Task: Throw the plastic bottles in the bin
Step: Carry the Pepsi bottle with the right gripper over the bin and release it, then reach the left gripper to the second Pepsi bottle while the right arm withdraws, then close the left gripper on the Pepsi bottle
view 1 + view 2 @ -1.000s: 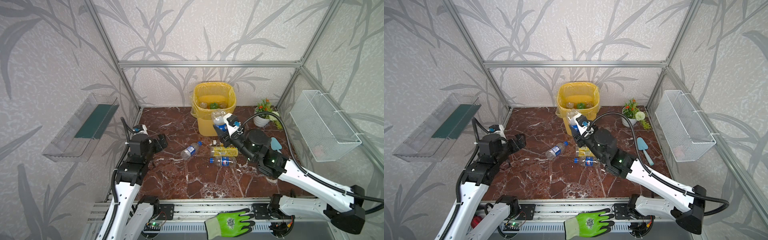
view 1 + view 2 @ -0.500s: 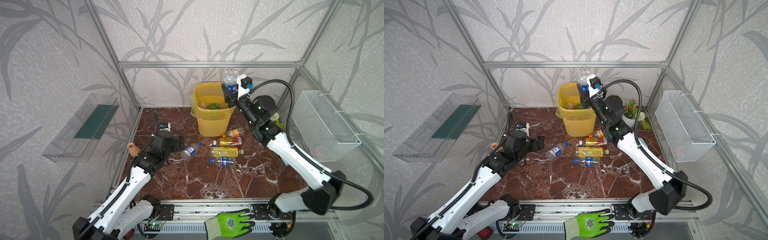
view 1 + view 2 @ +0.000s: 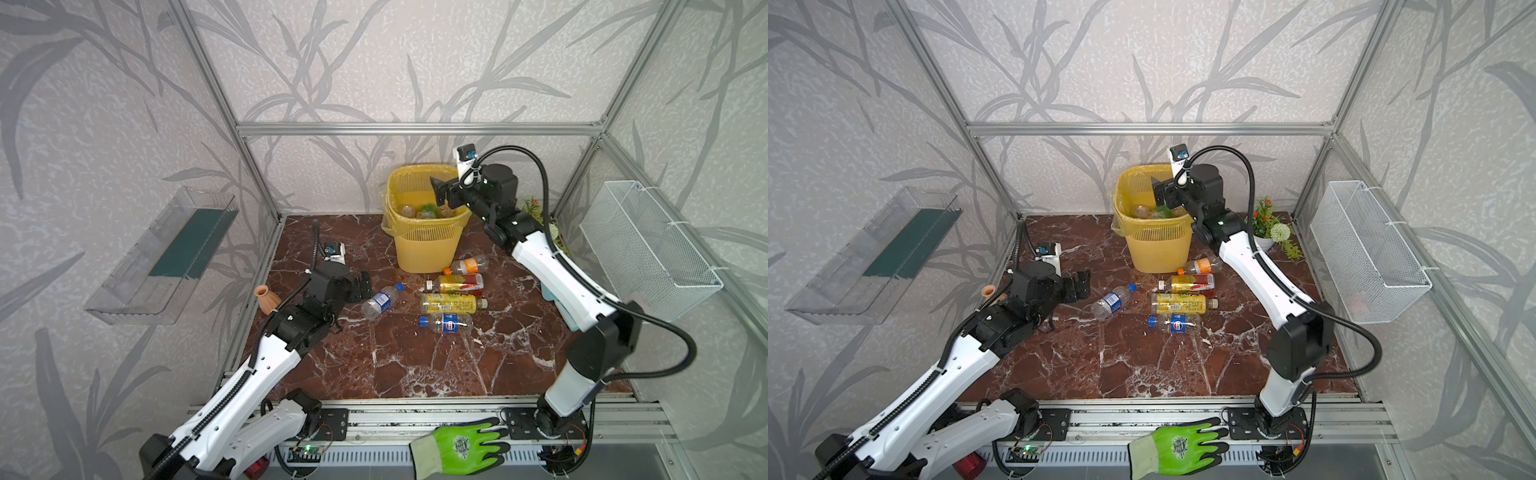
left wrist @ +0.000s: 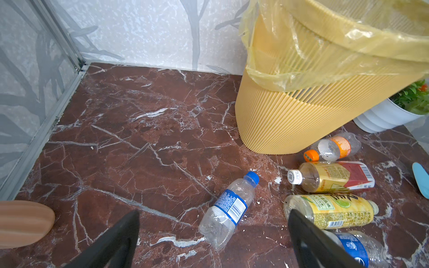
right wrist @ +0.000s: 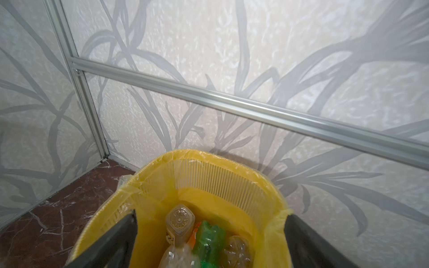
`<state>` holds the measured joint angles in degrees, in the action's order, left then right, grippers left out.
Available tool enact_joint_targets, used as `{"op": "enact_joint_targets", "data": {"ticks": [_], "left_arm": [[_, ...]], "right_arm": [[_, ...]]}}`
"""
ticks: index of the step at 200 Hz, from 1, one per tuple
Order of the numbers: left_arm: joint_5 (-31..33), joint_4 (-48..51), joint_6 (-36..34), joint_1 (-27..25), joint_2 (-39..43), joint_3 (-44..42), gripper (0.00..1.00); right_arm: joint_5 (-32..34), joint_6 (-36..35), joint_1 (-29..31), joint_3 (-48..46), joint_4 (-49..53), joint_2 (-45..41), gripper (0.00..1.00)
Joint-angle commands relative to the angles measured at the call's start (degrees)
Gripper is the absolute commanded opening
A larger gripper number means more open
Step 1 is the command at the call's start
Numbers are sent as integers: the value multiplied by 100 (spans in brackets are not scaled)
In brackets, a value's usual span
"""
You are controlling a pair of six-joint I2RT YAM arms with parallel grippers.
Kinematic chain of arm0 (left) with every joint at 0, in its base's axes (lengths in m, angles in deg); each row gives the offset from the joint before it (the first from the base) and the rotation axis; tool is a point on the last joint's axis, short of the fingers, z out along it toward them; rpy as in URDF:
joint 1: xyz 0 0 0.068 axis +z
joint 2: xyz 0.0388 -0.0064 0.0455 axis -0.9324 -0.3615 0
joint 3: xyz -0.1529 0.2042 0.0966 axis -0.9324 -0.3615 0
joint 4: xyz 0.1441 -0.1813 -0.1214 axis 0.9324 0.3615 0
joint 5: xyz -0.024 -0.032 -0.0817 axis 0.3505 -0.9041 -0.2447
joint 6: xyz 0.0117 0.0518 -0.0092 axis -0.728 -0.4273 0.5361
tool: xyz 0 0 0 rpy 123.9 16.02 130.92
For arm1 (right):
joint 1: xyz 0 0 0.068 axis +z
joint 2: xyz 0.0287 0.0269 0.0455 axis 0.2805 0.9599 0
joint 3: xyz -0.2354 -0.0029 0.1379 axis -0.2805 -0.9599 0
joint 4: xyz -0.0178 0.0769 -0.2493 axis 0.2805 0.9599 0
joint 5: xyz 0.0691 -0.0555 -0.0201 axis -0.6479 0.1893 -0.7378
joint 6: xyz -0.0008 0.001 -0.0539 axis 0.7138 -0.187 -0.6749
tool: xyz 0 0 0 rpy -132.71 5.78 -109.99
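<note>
The blue-capped bottle [image 4: 228,206], lower centre, looks light, crushable and slippery; take its labelled middle. Left fingers [image 4: 116,239] and right fingers [image 5: 118,243] stand spread, empty.

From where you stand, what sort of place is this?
Probably a mock room corner built as a robot test booth: aluminium frame holding wallpaper panels, marble-look floor, and arms bolted to a front rail.

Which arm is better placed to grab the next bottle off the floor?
Left. The left gripper hangs open well above the floor, a little back from the nearest blue-capped bottle, facing it. The right gripper is open and empty, raised high over the bin, so it would have farther to travel.
</note>
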<state>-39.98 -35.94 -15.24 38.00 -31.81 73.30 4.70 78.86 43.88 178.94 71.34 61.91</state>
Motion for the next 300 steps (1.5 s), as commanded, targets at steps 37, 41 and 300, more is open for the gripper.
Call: {"op": "enact_joint_targets", "data": {"ticks": [37,41,300], "left_arm": [[428,-7,-634,-710,-165,198,99],[433,-22,-668,-779,-208,203,99],[-1506,1355,-4070,-3090,-6304,3671,76]], "right_arm": [[390,489,-320,-2656,-116,-2181,99],[410,620,-369,-2993,-81,-2343,99],[-744,2882,-3177,-6956,-137,-4094,99]]}}
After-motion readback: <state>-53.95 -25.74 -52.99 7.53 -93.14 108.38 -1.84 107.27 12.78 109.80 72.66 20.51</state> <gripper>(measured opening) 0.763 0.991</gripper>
